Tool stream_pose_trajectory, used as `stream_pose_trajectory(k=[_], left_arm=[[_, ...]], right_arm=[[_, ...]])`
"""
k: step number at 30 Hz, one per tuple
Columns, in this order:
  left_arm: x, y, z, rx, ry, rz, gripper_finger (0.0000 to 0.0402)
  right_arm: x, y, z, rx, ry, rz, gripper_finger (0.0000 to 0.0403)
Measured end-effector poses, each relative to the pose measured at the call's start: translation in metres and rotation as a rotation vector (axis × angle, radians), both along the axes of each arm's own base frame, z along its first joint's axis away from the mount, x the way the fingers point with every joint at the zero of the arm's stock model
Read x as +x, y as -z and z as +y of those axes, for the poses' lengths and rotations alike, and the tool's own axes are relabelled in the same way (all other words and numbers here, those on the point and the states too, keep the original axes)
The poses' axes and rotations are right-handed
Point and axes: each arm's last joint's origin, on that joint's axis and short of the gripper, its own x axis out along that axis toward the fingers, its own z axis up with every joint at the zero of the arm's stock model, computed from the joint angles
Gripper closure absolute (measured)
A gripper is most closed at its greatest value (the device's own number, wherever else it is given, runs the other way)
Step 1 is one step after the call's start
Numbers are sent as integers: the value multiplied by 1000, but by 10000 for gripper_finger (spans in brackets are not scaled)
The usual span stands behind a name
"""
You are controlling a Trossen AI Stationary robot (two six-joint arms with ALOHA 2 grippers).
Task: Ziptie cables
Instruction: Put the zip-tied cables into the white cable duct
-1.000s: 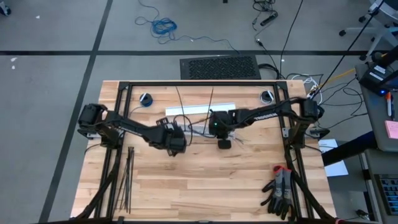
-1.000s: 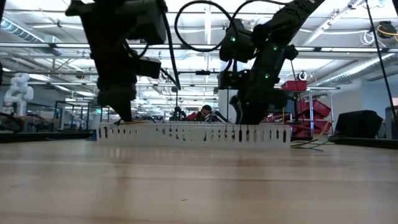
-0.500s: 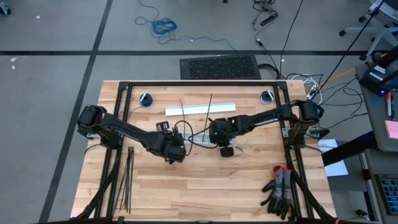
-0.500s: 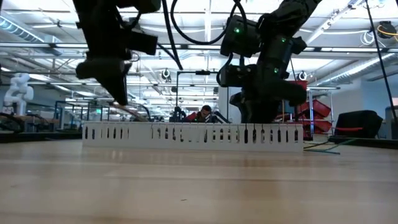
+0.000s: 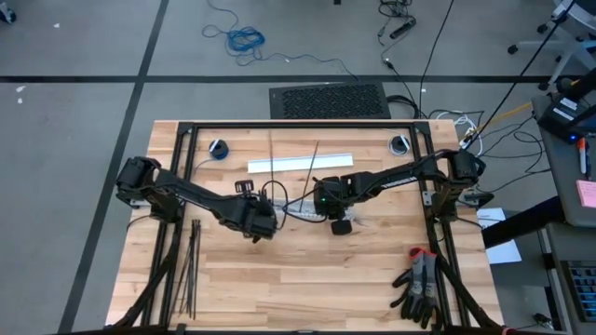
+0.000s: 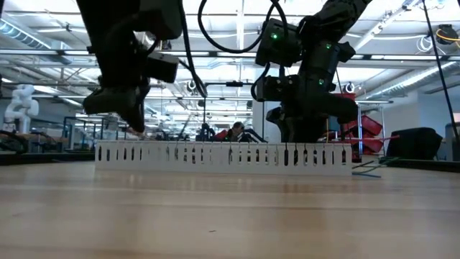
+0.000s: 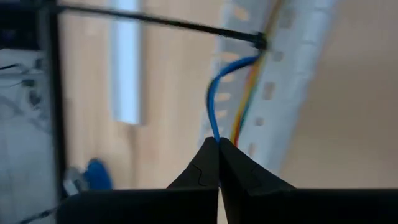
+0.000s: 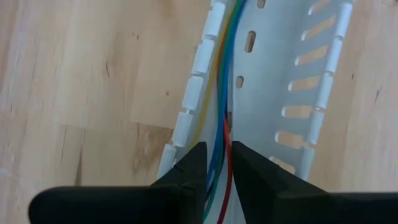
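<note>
The cables are thin blue, green, red and yellow wires lying along a white slotted channel at mid-table. A black ziptie rings them, its head at the channel's wall and its tail sticking out. Another tail also stands off the bundle. My left gripper is at the channel's left end, shut on a blue wire. My right gripper is at its right end, part open around the bundle. Spare zipties lie flat near the table's left edge. My left gripper pinches one blue wire between its two fingertips. The wire arcs slack from the tips up to the ziptie head, where it joins the other wires. My right gripper has the wire bundle between its part-open fingers, coming from above. The wires run straight on, lying in the channel.
A white cover strip lies beyond the channel. Black and red gloves sit near the right near corner. Small rolls rest by the far frame bar. In the low view the channel spans the middle.
Both grippers moved toward the table's near edge, the left one also a little leftward. The channel with the cables came along, clear of the cover strip, and now looks wider in the low view.
</note>
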Motion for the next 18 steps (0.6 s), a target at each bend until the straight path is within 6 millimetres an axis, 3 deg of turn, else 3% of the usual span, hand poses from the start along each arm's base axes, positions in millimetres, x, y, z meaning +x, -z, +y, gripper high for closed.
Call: stream_pose_trajectory(k=[12, 18], left_arm=[[-10, 10, 1, -21, -4, 65, 273], [-12, 9, 4, 65, 30, 89, 249]], right_arm=[[0, 0, 0, 0, 0, 4, 335], [-1, 0, 0, 0, 0, 7, 335]])
